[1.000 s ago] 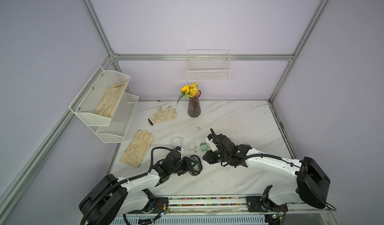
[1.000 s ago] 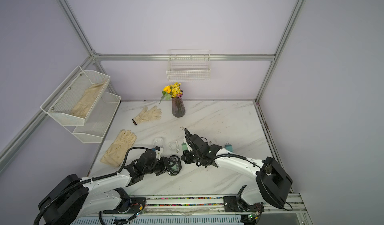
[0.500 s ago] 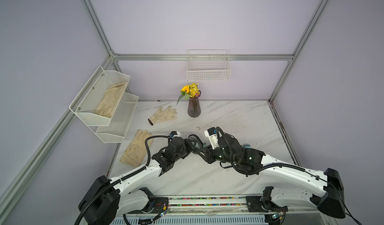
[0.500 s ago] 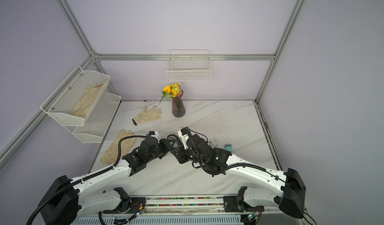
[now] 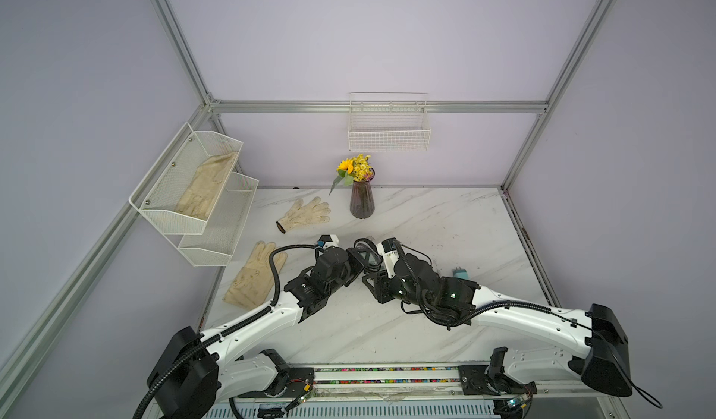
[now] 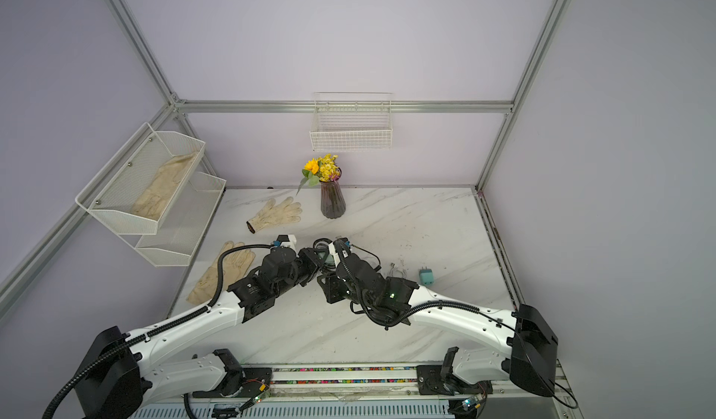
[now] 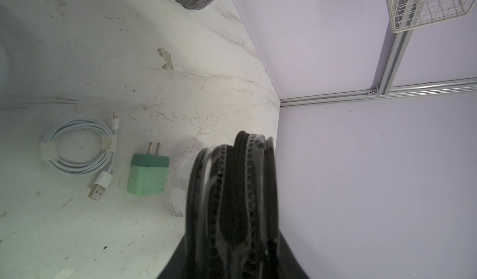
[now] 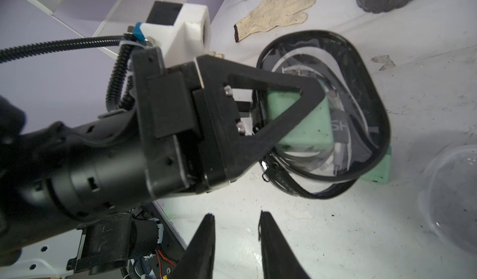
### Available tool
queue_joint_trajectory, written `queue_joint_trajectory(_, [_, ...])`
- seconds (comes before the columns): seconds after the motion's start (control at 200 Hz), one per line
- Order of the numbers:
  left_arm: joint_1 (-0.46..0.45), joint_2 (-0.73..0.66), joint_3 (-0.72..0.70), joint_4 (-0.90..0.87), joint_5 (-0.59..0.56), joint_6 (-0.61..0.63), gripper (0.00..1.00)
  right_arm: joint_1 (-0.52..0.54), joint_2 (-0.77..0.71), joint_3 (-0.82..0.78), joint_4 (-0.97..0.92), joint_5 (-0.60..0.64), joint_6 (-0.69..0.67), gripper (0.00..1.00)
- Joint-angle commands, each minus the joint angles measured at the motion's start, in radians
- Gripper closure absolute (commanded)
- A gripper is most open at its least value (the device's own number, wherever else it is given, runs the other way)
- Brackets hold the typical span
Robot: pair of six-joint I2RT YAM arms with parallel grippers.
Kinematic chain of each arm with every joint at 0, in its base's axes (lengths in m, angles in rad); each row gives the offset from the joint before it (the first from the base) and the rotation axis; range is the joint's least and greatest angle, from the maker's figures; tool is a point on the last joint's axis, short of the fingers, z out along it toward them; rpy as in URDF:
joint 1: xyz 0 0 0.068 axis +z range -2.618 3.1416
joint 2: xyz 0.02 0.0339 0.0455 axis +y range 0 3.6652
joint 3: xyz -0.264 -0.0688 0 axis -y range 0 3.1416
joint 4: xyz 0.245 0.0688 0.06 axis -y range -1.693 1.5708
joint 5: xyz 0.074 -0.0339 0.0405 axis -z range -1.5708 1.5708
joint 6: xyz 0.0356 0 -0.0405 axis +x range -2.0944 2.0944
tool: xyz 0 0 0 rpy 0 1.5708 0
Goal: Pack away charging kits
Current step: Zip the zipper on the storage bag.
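Jaws of the left gripper (image 8: 309, 92) pinch the rim of a clear zip case (image 8: 374, 125). The case is held on edge over the counter (image 8: 335, 239), with its two black zip rims parted. Inside it, seen through the clear wall, is one mint green adapter (image 8: 309, 125) with white cable ends alongside.

Right gripper (image 8: 236, 215) hangs near the case, jaws spread, nothing between them.

On the counter below, a second mint green adapter (image 7: 148, 174) lies flat. A coiled white cable (image 7: 77, 146), bound at two spots, is just beside it and not touching. A second clear case (image 8: 451, 200) sits close by on the counter.

In a top view, a teal-blue adapter (image 6: 426, 276) sits well apart from these, on the right arm's side. A loose thin white cable (image 6: 397, 272) lies just beside it.

A cream glove (image 5: 306, 213) and a vase of flowers (image 5: 361, 200) stand farther back on the counter, away from both grippers.
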Motion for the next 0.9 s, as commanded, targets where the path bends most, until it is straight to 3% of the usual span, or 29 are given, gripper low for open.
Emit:
queue_joint_trajectory(0.0, [-0.006,-0.004,0.103,0.028,-0.011,-0.011,0.74,0.007,0.014,0.027,0.037,0.044,0.030,0.67])
queue_joint_trajectory(0.34, [-0.014,-0.014,0.097,0.033,-0.011,-0.011,0.74,-0.015,0.057,0.073,0.016,0.105,0.028,0.67])
queue_joint_trajectory(0.89, [-0.017,-0.008,0.099,0.067,0.007,-0.008,0.74,-0.073,0.099,0.051,0.102,0.037,0.032,0.67])
